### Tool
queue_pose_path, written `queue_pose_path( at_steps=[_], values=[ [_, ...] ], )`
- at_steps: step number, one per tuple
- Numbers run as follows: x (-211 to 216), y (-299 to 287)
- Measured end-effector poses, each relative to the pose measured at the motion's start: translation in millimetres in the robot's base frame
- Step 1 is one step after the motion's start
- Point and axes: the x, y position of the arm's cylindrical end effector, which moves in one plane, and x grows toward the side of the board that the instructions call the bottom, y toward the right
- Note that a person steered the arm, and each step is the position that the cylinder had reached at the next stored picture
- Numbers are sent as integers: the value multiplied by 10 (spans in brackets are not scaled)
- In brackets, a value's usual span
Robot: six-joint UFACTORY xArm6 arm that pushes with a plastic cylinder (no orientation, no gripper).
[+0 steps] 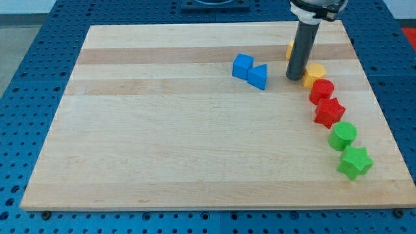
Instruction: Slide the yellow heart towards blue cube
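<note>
Camera view: my tip (294,78) stands just left of a yellow block (314,72), upper right of the worktop (162,143).
No pincer exists here. Approach step, I judge; the push must go left toward the blue cube (242,65).

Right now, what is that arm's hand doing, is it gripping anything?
No gripper: a straight rod, holding nothing.
My tip rests on the board, just left of the yellow hexagon and right of the blue cube.
</note>
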Motion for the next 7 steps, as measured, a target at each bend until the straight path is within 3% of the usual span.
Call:
queue_pose_path(
  at_steps=[4, 7],
  values=[
    [-284, 466],
    [-762, 255]
  ],
)
